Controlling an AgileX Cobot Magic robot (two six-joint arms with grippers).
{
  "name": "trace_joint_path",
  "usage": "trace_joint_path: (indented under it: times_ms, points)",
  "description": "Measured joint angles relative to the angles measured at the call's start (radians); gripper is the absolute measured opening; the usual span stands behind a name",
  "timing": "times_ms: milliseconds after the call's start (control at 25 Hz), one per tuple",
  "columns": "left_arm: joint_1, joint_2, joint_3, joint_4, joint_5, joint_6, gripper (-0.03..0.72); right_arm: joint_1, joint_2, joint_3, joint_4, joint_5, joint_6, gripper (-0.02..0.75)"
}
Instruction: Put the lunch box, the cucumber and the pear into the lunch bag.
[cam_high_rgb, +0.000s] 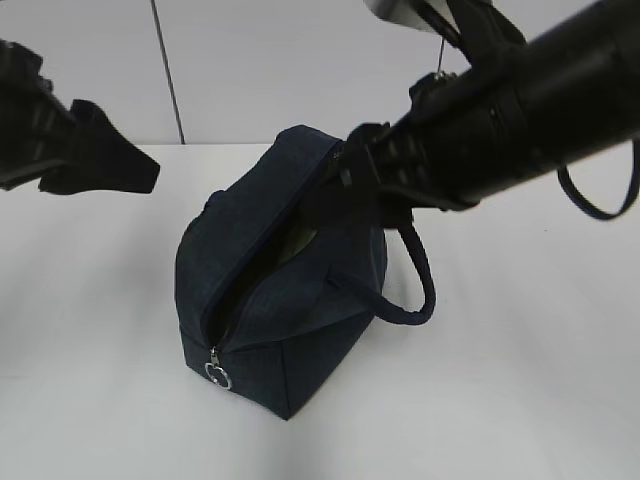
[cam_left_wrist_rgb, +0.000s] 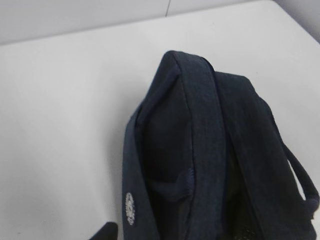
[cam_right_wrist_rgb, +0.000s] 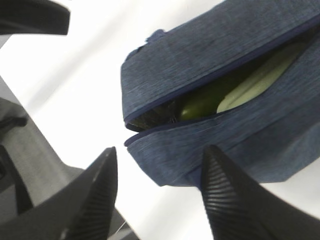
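Left hand (cam_high_rgb: 120, 170): raised over the table (cam_high_rgb: 90, 400), well apart from the lunch bag (cam_high_rgb: 300, 310) and to its left; nothing seen in it. Its jaws stand partly apart; only a dark tip shows at the bottom edge of its wrist view.
Lunch bag: stands on the table between the two hands, zipper open, ring pull (cam_high_rgb: 217, 374) hanging at the near end. Long axis runs from the ring pull end up and away toward the right hand (cam_high_rgb: 350, 180).
Bag contents: through the slit in the right wrist view, the cucumber (cam_right_wrist_rgb: 200, 102) lies inside, lengthwise along the opening, rounded end toward the closed end of the slit. Beside it, a pale sage-green edge, judged to be the lunch box (cam_right_wrist_rgb: 255, 82), also lengthwise.
Pear: not visible in any view; none lies on the table that shows. Possibly inside, hidden; cannot confirm.
Right hand: jaws apart, empty, just above the far end of the opening.
Progress: judged late stage; cucumber and lunch box in, pear unverified.
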Motion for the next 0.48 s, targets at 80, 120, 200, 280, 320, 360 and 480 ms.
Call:
trace_joint_path:
  times_ms: [80,120,200,280,320,360,480]
  points:
    - [-0.02,-0.072,0.112,-0.009,-0.11,0.019,0.351,0.091,-0.077,0.125,0.005,-0.183,-0.037,0.41]
    - [-0.039,-0.108,0.157,-0.012,-0.163,0.028,0.351,0.129,-0.098,0.17,0.009,-0.255,-0.058,0.41]
    - [-0.087,-0.163,0.261,-0.017,-0.259,0.042,0.351,0.212,-0.122,0.27,0.016,-0.414,-0.094,0.398]
    - [-0.149,-0.21,0.35,-0.018,-0.367,0.055,0.351,0.293,-0.126,0.35,0.023,-0.582,-0.106,0.377]
    - [-0.181,-0.229,0.397,-0.018,-0.423,0.056,0.351,0.336,-0.124,0.399,0.027,-0.673,-0.108,0.366]
    - [-0.207,-0.241,0.442,-0.018,-0.472,0.056,0.351,0.364,-0.122,0.437,0.03,-0.729,-0.11,0.355]
    - [-0.279,-0.269,0.557,-0.022,-0.61,0.059,0.351,0.472,-0.093,0.527,0.043,-0.876,-0.11,0.323]
